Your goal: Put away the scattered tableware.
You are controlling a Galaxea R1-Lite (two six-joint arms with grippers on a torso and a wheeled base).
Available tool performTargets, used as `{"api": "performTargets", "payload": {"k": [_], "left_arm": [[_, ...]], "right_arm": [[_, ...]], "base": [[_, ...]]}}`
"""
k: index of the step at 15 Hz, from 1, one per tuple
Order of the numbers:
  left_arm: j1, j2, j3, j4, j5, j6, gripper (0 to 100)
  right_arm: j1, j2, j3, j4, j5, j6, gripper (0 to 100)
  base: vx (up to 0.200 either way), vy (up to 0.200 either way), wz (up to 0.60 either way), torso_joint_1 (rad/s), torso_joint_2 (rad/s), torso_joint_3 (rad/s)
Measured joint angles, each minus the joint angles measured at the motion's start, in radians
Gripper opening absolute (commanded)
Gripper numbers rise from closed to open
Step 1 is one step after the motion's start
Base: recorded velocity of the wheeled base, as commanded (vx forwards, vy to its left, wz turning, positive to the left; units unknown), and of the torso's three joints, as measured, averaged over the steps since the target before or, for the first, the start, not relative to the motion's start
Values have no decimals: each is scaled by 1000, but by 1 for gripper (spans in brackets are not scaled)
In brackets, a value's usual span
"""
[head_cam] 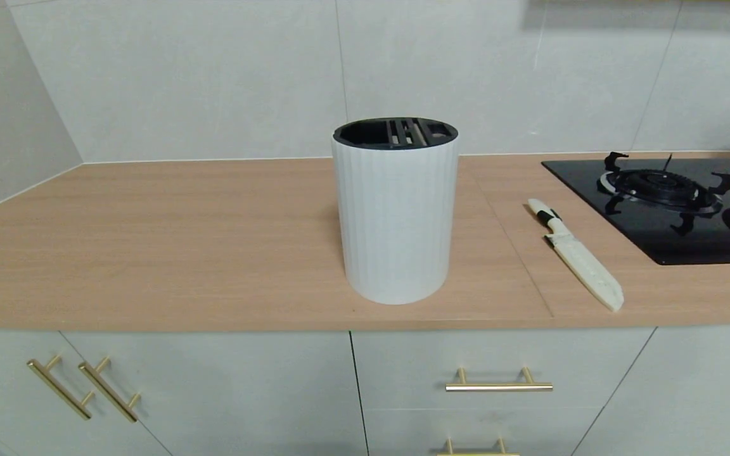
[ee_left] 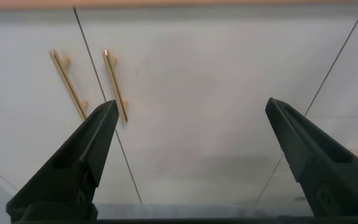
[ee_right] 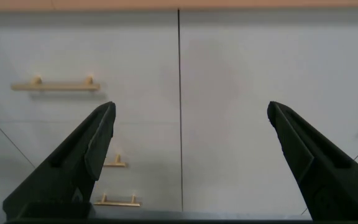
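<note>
A white ribbed cylindrical holder (head_cam: 397, 215) with a black slotted top stands upright in the middle of the wooden countertop (head_cam: 149, 253). To its right lies a knife (head_cam: 577, 254) with a white blade and a white-and-black handle, its tip toward the counter's front edge. My left gripper (ee_left: 191, 106) is open, below the counter, facing pale cabinet doors with gold handles (ee_left: 114, 84). My right gripper (ee_right: 191, 109) is open too, facing cabinet fronts and a gold drawer handle (ee_right: 55, 86). Nothing is between either pair of fingers.
A black gas hob (head_cam: 669, 202) with a burner grate sits at the counter's right, just beyond the knife. A tiled wall (head_cam: 213, 76) backs the counter. Cabinet doors and drawers with gold handles (head_cam: 498, 385) run under the front edge.
</note>
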Motion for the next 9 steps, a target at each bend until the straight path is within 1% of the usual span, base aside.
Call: {"api": "performTargets", "payload": {"k": [5, 9], "left_arm": [[0, 0, 0, 0, 0, -1, 100], [0, 0, 0, 0, 0, -1, 100]], "right_arm": [[0, 0, 0, 0, 0, 0, 100], [0, 0, 0, 0, 0, 0, 100]], "base": [[0, 0, 0, 200, -492, -291], [0, 0, 0, 225, -514, -288]]}}
